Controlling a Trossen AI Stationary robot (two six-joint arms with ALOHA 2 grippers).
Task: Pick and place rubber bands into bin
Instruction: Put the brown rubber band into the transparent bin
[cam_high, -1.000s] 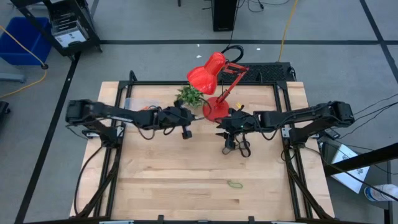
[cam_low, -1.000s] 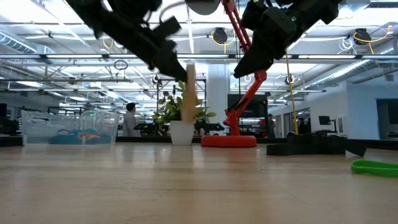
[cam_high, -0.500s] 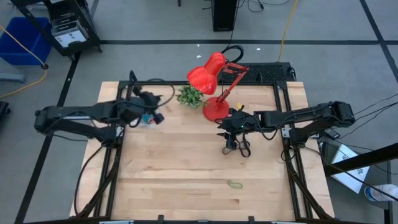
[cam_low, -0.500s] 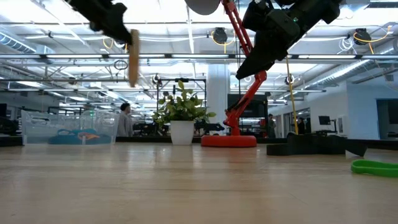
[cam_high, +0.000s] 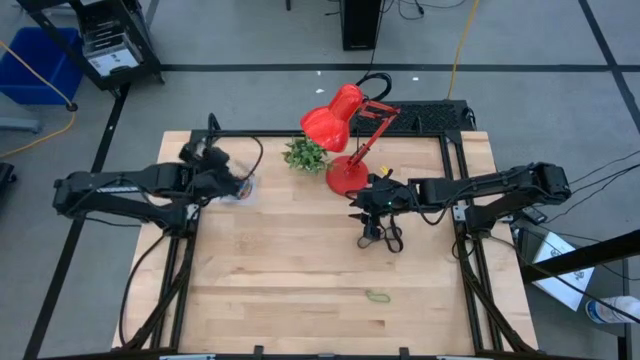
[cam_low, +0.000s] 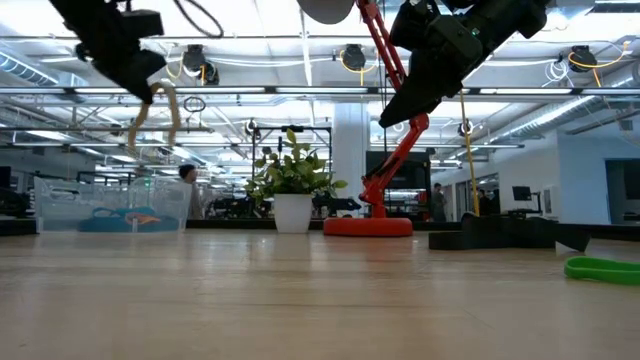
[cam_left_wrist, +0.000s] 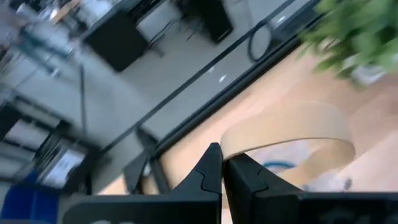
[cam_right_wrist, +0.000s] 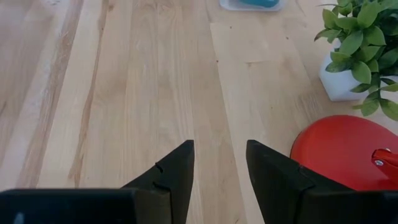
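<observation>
- Now the left gripper (cam_high: 238, 182) sits at the upper left of the high view, right over the bin (cam_low: 110, 206), fingers pinched together on a tan band (cam_left_wrist: 292, 134).
- That loop dangles from the fingers in the low view, above the bin, which suggests it is placed for a drop.
- Inside the bin, orange and blue bands (cam_low: 128, 217) show through the clear wall, so part of the task looks done.
- 1 green band (cam_high: 377, 295) lies on the table (cam_high: 300, 270) at the lower middle of the high view, well apart from both arms.
- The right gripper (cam_high: 372, 232) hangs right of centre, near the red lamp (cam_high: 345, 130), with fingers apart and nothing between them; it seems to be waiting.
- Hard to make out: in the high view the left arm covers most of the bin, so I cannot tell how many bands it holds.
- The left wrist view is smeared, and the bin shows there only as a pale patch behind the loop.
- A plant (cam_high: 305, 154) stands between bin and lamp.
</observation>
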